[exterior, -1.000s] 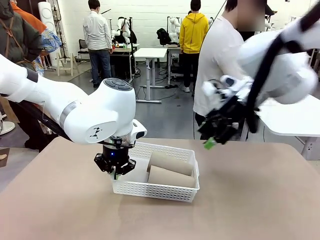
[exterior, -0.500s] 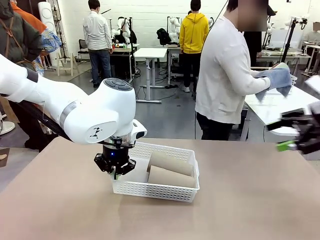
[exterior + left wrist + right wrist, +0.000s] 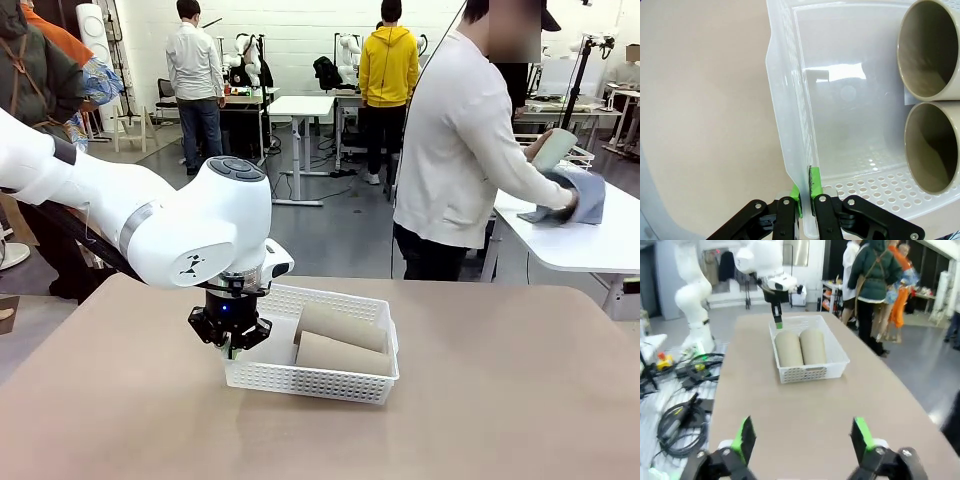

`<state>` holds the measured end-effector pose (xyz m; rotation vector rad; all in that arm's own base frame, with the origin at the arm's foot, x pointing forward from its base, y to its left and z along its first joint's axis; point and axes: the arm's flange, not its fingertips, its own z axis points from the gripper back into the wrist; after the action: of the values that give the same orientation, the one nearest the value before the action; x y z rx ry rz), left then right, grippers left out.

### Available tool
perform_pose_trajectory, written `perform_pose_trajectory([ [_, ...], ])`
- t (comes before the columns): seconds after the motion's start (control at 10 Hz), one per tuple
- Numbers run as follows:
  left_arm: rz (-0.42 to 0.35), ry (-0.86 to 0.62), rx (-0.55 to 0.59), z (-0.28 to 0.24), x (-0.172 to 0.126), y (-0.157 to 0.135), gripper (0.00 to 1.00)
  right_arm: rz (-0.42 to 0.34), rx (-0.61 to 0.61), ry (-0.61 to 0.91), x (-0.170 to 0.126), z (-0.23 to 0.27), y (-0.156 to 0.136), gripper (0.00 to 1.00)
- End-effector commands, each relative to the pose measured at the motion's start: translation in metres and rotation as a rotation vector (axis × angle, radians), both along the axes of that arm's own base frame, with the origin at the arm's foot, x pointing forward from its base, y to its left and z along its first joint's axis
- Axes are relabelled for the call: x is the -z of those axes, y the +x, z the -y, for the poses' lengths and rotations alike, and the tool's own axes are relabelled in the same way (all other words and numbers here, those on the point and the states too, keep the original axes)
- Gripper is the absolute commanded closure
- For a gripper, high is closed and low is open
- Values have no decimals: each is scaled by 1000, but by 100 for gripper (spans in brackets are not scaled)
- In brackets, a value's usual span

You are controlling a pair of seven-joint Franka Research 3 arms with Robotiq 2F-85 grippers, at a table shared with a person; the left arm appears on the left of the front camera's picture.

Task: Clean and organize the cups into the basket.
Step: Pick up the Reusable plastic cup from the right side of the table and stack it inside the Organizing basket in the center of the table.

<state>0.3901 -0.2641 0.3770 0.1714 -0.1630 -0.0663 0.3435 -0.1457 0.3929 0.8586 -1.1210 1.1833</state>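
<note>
On tabletop (image 3: 500,400): basket (image 3: 310,383) sits left of centre, long side toward the near edge.
Person (image 3: 455,150): far right, holding pale mint cup (image 3: 553,148) against grey cloth (image 3: 585,195) over second tabletop (image 3: 590,240).
Tan cups (image 3: 340,325): two, lying side by side in basket's right half.
Left pincer (image 3: 805,187): clamped on basket's left wall.
Right pincer (image 3: 802,437): jaws spread wide, nothing between them.

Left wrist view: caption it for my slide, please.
Left hand pinching the white basket's wall, two tan cups lying inside, open mouths showing.
</note>
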Motion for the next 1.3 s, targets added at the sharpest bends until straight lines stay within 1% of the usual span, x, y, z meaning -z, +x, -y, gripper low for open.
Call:
perform_pose_trajectory([
  [0.0,1,10,4,1,3,-2,98,21,-11,64,25,28,11,0],
  [0.1,1,10,4,1,3,-2,98,21,-2,94,34,34,8,0],
  [0.3,1,10,4,1,3,-2,98,27,-13,105,35,28,10,0],
  [0.4,1,10,4,1,3,-2,98,-4,-5,65,42,29,0,0],
  [1.2,1,10,4,1,3,-2,98,-4,-5,65,42,29,0,0],
])
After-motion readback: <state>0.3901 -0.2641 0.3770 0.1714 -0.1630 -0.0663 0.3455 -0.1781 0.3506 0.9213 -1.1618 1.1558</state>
